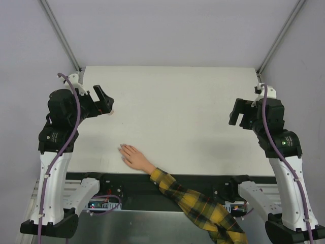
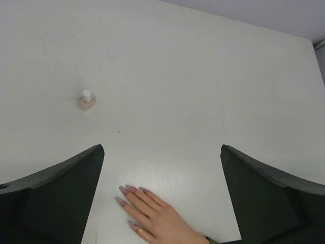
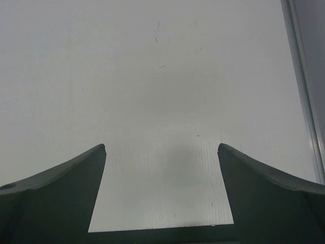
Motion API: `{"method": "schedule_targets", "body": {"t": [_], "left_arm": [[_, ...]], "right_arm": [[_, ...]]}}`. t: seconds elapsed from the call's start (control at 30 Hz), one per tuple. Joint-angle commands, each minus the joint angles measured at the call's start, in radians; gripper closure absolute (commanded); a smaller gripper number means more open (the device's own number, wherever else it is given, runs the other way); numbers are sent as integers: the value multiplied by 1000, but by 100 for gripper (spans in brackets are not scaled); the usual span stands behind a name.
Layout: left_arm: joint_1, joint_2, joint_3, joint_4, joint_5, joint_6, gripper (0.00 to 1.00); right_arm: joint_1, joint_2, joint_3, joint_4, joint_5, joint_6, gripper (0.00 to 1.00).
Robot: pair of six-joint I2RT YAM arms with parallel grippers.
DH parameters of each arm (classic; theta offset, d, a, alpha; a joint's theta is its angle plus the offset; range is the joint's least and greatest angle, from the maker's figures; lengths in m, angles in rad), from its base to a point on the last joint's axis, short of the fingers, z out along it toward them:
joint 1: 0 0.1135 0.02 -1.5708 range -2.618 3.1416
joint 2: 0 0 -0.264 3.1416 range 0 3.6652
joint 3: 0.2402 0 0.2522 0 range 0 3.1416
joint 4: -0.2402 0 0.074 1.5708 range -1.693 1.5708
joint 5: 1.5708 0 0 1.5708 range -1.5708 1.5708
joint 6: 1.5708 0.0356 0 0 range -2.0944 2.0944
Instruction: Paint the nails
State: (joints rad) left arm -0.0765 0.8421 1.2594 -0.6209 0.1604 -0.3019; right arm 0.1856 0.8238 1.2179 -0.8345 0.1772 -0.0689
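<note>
The left gripper [image 1: 103, 100] is seen with its jaws spread wide apart and nothing between them; it is held above the left part of the table, aimed inward. In the left wrist view the same gripper [image 2: 161, 152] is shown as two dark fingers framing a hand on the surface. The right gripper [image 1: 239, 112] is likewise parted wide and holds nothing, poised over the right part of the table, well apart from the left one. In its own wrist view [image 3: 161, 148] only white surface and a soft shadow are framed between the fingers.

The white table [image 1: 177, 101] is bounded by grey walls at the back and sides.

A yellow-and-dark plaid sleeve [image 1: 198, 201] is laid diagonally across the dark near edge, between the two arm bases.

From the sleeve a flesh-coloured hand [image 1: 135, 158] is extended onto the near left part of the table, palm down, fingers pointed up and to the left. In the left wrist view the hand [image 2: 162, 222] is found at the bottom of the picture, between the fingers.

A small bottle [image 2: 87, 100] with a white cap and a pale pinkish body is stood upright on the table, well apart from the hand.

The nails [image 1: 122, 149] are seen as long greyish-lavender tips [image 2: 124, 189] at the ends of the fingers, lying on the table surface; no gripper is touching them.
</note>
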Motion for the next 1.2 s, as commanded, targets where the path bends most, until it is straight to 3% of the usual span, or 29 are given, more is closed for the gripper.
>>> {"method": "schedule_targets", "body": {"t": [0.0, 0.2, 0.37, 0.47, 0.53, 0.63, 0.97, 1.17], "left_arm": [[12, 21, -18, -54, -130, 18, 1], [15, 139, -15, -132, -213, 35, 5], [20, 250, -23, -105, -269, 32, 6], [24, 354, -5, -74, -288, 73, 13], [29, 432, 4, -40, -292, 104, 24], [43, 552, 49, -25, -303, 142, 35], [64, 892, 257, -13, -274, 196, 43], [70, 972, 305, -11, -263, 195, 48]], "right_arm": [[61, 29, 40, 14, 33, -2, 4], [216, 118, 26, 93, -5, 47, 4], [475, 251, 48, 163, 39, 57, 4], [557, 314, 63, 190, -7, 44, 4], [595, 328, 58, 224, -30, 32, 4], [609, 331, 43, 258, -57, 34, 4], [607, 322, 28, 236, -47, -22, 4], [609, 314, 19, 230, -30, -43, 4]]}}
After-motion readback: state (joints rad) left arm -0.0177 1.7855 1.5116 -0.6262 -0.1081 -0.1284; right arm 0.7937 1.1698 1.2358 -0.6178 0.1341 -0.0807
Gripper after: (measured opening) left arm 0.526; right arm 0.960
